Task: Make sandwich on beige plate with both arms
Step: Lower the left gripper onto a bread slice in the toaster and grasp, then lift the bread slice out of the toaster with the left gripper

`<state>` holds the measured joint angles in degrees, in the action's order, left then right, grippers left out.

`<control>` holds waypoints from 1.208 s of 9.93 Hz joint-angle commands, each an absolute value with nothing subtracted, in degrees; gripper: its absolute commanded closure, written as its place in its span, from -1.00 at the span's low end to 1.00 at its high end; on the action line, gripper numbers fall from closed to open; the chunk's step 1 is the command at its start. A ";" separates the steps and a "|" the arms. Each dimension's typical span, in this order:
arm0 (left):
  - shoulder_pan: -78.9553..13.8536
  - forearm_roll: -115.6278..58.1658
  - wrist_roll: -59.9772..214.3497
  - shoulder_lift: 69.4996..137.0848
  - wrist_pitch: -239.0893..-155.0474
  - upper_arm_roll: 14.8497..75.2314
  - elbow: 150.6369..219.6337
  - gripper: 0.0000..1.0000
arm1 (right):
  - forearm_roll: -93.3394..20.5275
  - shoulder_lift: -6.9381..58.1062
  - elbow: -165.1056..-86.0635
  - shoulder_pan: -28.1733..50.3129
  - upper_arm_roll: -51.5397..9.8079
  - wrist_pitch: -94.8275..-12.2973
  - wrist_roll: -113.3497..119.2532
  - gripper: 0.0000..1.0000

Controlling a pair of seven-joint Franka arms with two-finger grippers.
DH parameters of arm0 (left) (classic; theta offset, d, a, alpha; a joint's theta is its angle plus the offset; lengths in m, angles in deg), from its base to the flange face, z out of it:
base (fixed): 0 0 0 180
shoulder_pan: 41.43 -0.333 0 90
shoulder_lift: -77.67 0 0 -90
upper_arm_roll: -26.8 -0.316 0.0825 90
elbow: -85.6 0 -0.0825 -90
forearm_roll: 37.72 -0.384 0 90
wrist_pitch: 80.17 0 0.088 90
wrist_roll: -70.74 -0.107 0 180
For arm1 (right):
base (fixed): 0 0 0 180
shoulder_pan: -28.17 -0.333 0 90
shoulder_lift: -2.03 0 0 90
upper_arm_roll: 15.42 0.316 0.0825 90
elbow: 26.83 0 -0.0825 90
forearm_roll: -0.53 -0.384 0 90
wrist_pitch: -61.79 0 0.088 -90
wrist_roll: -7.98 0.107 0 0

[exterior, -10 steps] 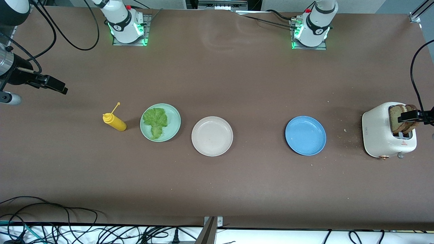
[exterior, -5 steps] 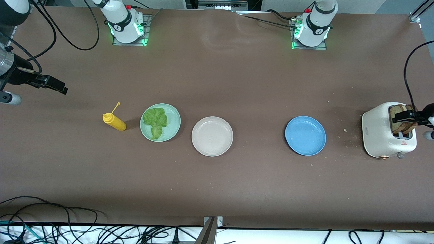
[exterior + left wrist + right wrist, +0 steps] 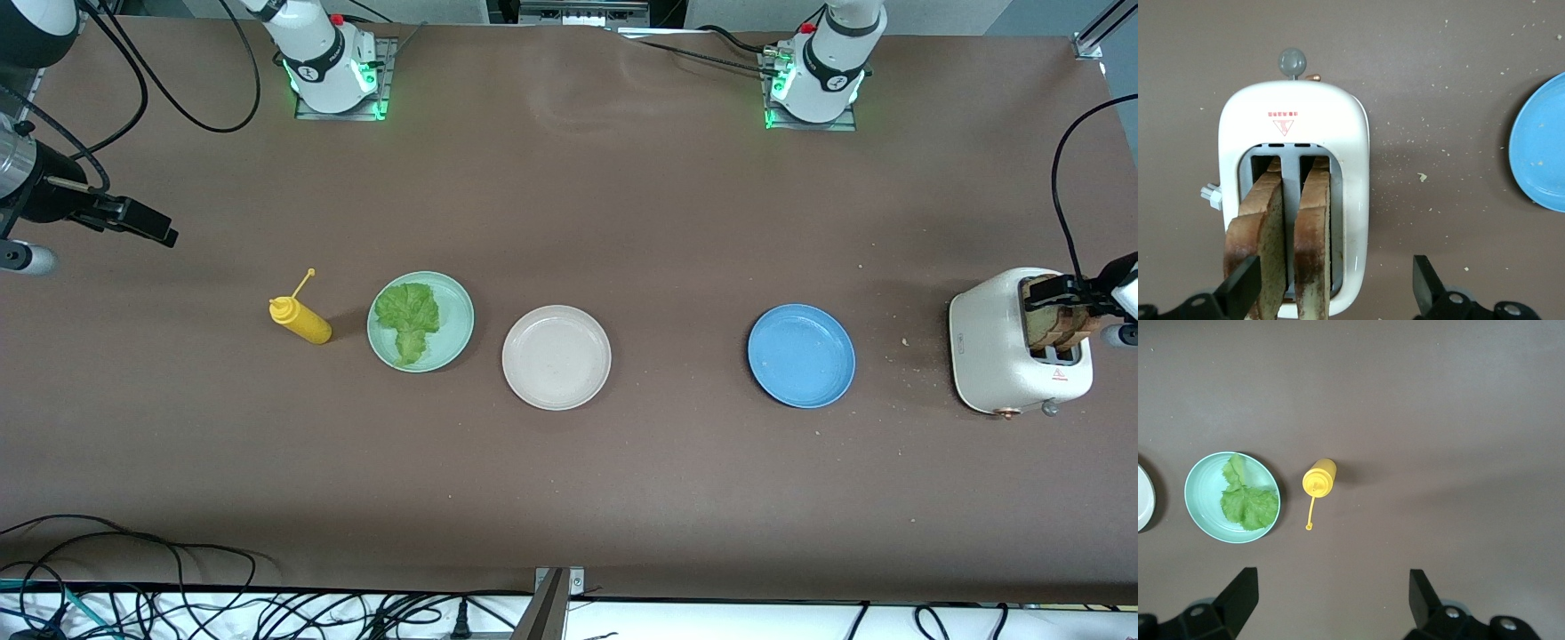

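Two toasted bread slices [image 3: 1055,322] [image 3: 1271,220] stand upright in the slots of a white toaster [image 3: 996,347] [image 3: 1338,113] at the left arm's end of the table. My left gripper [image 3: 1058,292] [image 3: 1335,290] hangs open just above their tops, one finger beside the outer slice and the other out past the toaster's side. The beige plate [image 3: 556,357] lies bare mid-table. A lettuce leaf [image 3: 409,320] [image 3: 1245,503] rests on a mint-green plate [image 3: 458,311] [image 3: 1198,513] beside it. My right gripper [image 3: 160,231] [image 3: 1331,600] waits open over the right arm's end, holding nothing.
A yellow squeeze bottle [image 3: 302,322] [image 3: 1319,478] stands upright next to the mint-green plate. A bare blue plate [image 3: 801,356] [image 3: 1545,147] sits between the beige plate and the toaster. Crumbs dot the table near the toaster.
My left gripper has shifted inward over the toaster's slots, toward the bread tops. The right arm has not moved.
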<state>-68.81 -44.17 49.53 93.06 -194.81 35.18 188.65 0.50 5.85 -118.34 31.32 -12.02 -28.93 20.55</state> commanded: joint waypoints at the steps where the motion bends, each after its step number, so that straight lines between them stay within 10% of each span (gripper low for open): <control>1: -69.99 -45.55 48.50 89.54 -200.65 35.94 195.88 -0.90 | 0.70 5.20 -118.85 31.68 -12.25 -28.56 19.59 -1.00; 4: -70.25 -45.37 48.94 89.45 -200.67 35.94 195.99 -0.40 | 0.70 5.11 -119.11 31.60 -12.34 -28.56 19.15 -1.00; 8: -70.96 -45.37 47.11 89.27 -200.32 36.03 196.17 1.00 | 0.62 5.02 -119.20 31.68 -12.87 -28.47 18.36 -1.00; 12: -70.78 -45.46 46.12 89.36 -197.35 36.90 192.67 1.00 | 0.62 5.02 -119.29 31.68 -12.96 -28.47 18.35 -1.00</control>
<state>-70.17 -44.18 46.81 90.94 -199.75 35.35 193.97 0.50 5.85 -118.41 31.39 -12.92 -28.79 19.30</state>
